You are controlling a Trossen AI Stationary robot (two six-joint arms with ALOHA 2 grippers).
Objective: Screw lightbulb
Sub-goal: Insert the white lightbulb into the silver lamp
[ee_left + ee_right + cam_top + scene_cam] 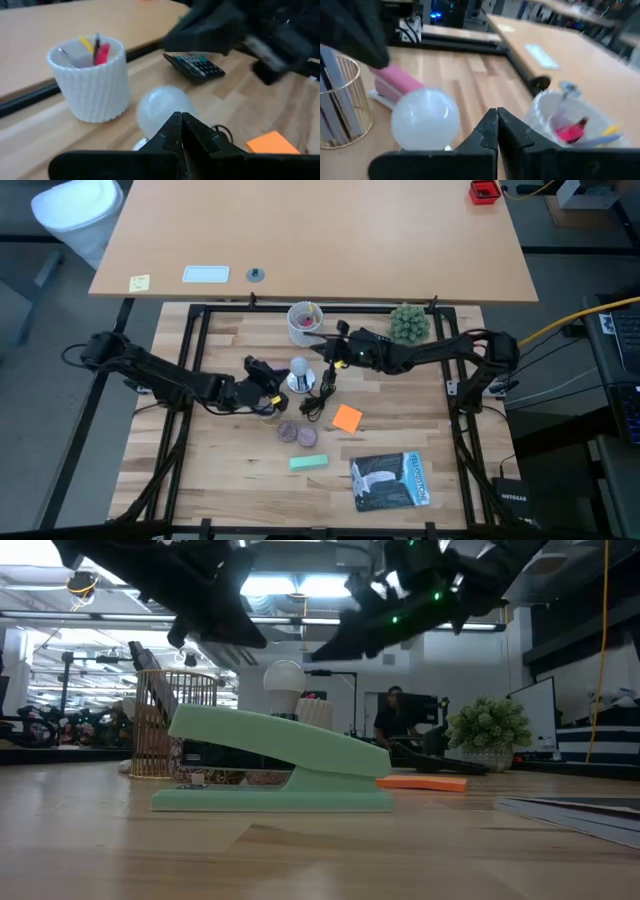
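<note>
Wooden tabletop (210, 480) carries it all: the lightbulb (298, 366) stands upright mid-table, just below the cup (303, 321). Left gripper (272, 387) beside the bulb, fingers closed and empty. Right gripper (324, 352) hovers close, pinched shut too.

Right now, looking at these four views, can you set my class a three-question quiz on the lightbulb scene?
1. True or false: both grippers are shut and neither holds the lightbulb.
2. Multiple choice: what lies nearest the front edge of the table in the high view? A) white cup B) black booklet C) small plant
3. Fill in: the flat sticky pad between the bulb and the booklet is ____ in colour.

Key
1. True. The left gripper and the right gripper both have their fingers pressed together, each beside the bulb.
2. B
3. orange
</note>
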